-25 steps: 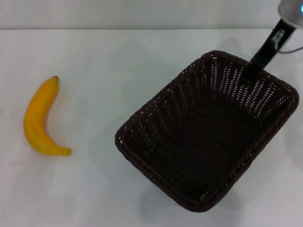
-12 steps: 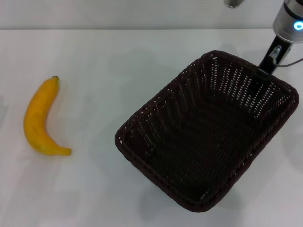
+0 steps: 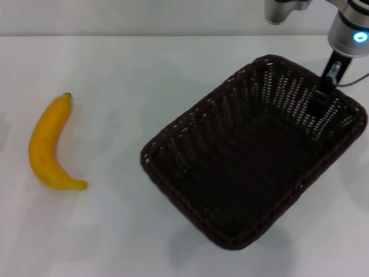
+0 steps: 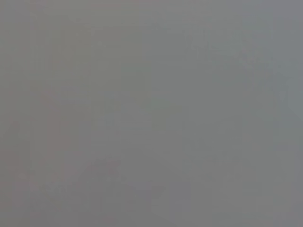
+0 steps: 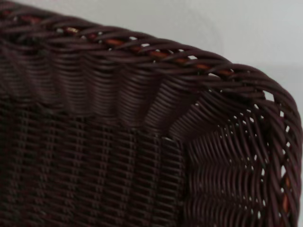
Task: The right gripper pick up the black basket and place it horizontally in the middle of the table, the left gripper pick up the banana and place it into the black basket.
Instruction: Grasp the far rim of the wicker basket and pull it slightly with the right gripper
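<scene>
The black basket (image 3: 248,167) sits at the right of the white table (image 3: 127,75), turned at an angle, with its far right side raised a little. My right gripper (image 3: 319,95) reaches down from the silver arm with the blue ring (image 3: 360,37) and is closing on the basket's far right rim. The right wrist view shows the basket's braided rim and a corner (image 5: 118,94) close up. The yellow banana (image 3: 49,144) lies at the left, stem tip pointing away from me. The left gripper is out of view, and the left wrist view shows only plain grey.
A silver part of the right arm (image 3: 282,8) hangs over the table's far edge. Bare tabletop lies between the banana and the basket.
The right gripper moved from inside the far wall to its rim and began closing on it. The basket's far right side has risen and shifted slightly. The banana has not moved.
</scene>
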You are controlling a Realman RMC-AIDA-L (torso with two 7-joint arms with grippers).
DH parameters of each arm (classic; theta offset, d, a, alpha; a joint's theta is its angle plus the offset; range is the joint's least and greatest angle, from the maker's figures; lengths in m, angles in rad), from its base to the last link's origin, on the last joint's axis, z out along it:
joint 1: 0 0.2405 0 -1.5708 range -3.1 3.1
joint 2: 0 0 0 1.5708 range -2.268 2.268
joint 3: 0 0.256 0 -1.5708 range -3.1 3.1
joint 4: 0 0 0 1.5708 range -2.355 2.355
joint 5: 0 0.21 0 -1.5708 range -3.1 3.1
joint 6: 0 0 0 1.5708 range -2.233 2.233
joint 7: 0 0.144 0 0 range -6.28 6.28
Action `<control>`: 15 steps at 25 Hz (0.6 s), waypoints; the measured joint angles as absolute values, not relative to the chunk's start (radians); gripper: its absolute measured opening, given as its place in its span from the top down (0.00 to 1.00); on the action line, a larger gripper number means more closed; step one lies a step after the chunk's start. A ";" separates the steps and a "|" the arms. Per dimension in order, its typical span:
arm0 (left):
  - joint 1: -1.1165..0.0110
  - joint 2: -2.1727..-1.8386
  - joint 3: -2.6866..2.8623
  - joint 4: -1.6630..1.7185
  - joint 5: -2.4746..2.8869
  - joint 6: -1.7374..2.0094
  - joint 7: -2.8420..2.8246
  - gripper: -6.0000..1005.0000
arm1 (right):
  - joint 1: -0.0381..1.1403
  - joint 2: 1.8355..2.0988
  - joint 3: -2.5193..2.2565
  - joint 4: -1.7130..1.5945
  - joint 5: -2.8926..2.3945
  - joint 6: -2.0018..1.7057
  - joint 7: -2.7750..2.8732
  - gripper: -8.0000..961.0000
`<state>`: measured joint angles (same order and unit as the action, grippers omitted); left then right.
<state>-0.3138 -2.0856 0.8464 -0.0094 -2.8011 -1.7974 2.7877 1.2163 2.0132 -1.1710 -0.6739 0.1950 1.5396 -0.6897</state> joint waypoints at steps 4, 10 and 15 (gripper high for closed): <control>-0.312 -2.082 0.843 0.024 -2.810 -1.792 2.787 0.11 | 1.242 2.013 -1.169 -0.672 0.228 1.550 -0.606 0.58; -0.300 -2.080 0.840 0.061 -2.885 -1.790 2.786 0.11 | 1.284 2.009 -1.124 -0.681 0.243 1.579 -0.424 0.76; -0.294 -2.075 0.791 0.087 -2.925 -1.781 2.786 0.11 | 1.273 1.999 -1.092 -0.692 0.220 1.617 -0.255 0.79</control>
<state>-0.2937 -2.0751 0.7907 0.0867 -2.9250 -1.7814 2.7864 1.2726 1.9986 -1.0922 -0.6919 0.2201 1.6166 -0.2548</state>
